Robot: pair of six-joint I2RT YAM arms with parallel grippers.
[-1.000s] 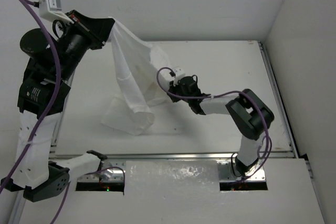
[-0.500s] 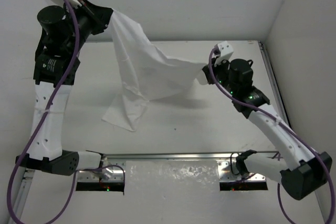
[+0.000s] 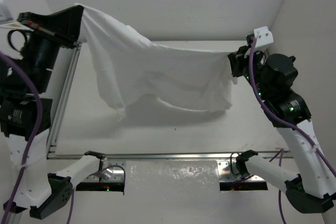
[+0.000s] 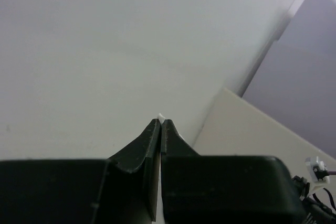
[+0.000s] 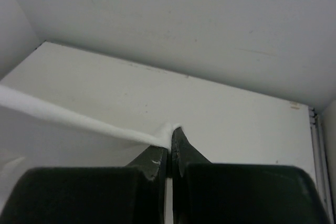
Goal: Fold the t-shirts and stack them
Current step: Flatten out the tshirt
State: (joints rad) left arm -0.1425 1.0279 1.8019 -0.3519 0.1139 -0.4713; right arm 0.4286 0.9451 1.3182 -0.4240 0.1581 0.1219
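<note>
The white t-shirt (image 3: 157,72) hangs stretched in the air between both grippers, clear of the table, its lower edge sagging in folds. My left gripper (image 3: 79,11) is raised high at the far left and is shut on one top corner; a sliver of white fabric (image 4: 160,116) shows at its fingertips (image 4: 160,123). My right gripper (image 3: 232,60) is raised at the right and is shut on the other top corner; in the right wrist view the taut shirt edge (image 5: 79,121) runs left from its closed tips (image 5: 170,132).
The white table (image 3: 173,129) lies below the shirt, with its metal rail along the near edge (image 3: 168,156). White walls close in behind and on the right (image 3: 304,14). A rough white sheet (image 3: 172,179) lies between the arm bases.
Both arms have swung outward and up, pulling the shirt from a drooping bundle into a wide spread sheet. The shirt's lower end has lifted off the table.
</note>
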